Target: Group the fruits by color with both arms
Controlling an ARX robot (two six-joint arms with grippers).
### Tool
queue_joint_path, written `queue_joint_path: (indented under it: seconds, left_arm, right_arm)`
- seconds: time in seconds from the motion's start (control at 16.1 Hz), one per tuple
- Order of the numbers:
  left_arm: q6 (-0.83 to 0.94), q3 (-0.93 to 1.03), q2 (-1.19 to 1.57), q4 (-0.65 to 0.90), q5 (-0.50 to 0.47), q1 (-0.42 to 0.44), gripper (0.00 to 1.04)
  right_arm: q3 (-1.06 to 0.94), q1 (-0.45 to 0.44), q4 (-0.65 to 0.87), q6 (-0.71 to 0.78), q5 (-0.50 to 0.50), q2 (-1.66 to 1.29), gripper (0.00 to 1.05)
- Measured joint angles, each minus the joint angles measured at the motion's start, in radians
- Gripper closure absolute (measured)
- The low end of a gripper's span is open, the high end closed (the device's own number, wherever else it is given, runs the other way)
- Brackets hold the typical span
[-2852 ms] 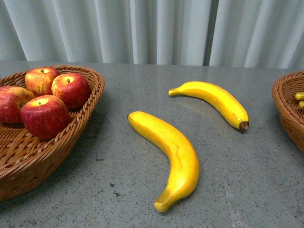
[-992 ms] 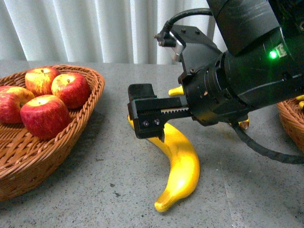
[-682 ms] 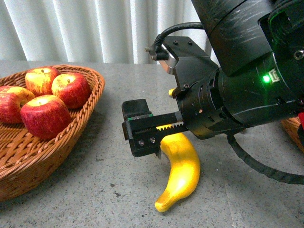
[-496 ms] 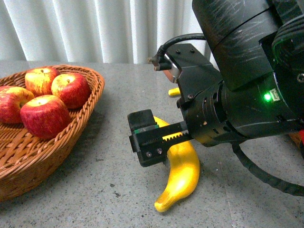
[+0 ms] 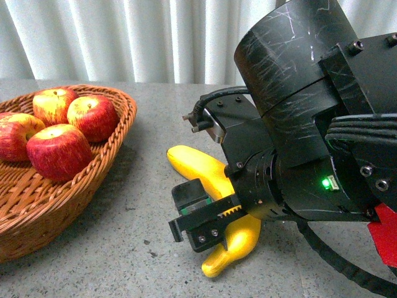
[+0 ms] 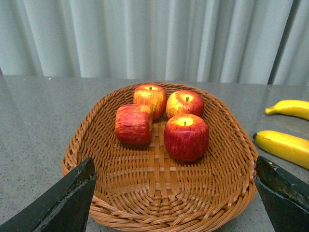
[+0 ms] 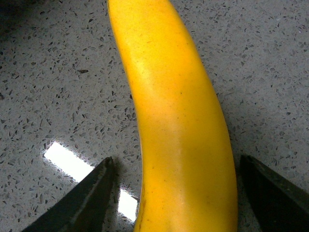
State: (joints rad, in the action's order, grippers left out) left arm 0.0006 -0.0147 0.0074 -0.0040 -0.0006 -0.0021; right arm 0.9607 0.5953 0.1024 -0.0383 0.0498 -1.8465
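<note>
A long yellow banana (image 5: 200,167) lies on the grey table; in the right wrist view the banana (image 7: 178,125) fills the space between the jaws. My right gripper (image 5: 214,231) is open and low over the banana's middle, a finger on each side; it shows the same in the right wrist view (image 7: 174,162). Several red apples (image 5: 59,149) sit in the wicker basket (image 5: 93,180) at the left. My left gripper (image 6: 174,164) is open and empty, in front of that basket (image 6: 241,188) and its apples (image 6: 186,137). It is out of the front view.
A second banana (image 6: 289,108) lies beyond the first (image 6: 285,147) in the left wrist view; my right arm (image 5: 310,124) hides it in the front view. Pale curtains (image 5: 124,37) close off the back of the table (image 5: 124,248).
My right arm came in from the right and lowered its open gripper toward me along the near banana, down to its middle. The fruits have not moved.
</note>
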Motion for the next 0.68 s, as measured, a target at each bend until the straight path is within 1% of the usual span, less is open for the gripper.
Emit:
queue_joint_path:
  seconds: [0.06, 0.12, 0.37, 0.43, 0.62, 0.68]
  left_arm:
    - [0.0, 0.0, 0.0, 0.0, 0.0, 0.0, 0.07]
    - [0.0, 0.0, 0.0, 0.0, 0.0, 0.0, 0.07]
    - [0.0, 0.0, 0.0, 0.0, 0.0, 0.0, 0.07]
    - [0.0, 0.0, 0.0, 0.0, 0.0, 0.0, 0.07]
    - [0.0, 0.0, 0.0, 0.0, 0.0, 0.0, 0.07]
    - [0.0, 0.0, 0.0, 0.0, 0.0, 0.0, 0.07]
  right_arm:
    - [-0.001, 0.0, 0.001, 0.002, 0.0, 0.0, 0.26]
    - [-0.002, 0.0, 0.005, 0.004, -0.001, 0.002, 0.31]
    - [-0.002, -0.014, 0.021, -0.001, -0.027, 0.018, 0.61]
    - [0.0, -0.022, 0.025, -0.005, -0.029, 0.026, 0.64]
    - [0.034, -0.072, 0.008, -0.035, -0.054, 0.051, 0.65]
    - [0.076, -0.19, 0.011, -0.105, -0.129, 0.125, 0.65]
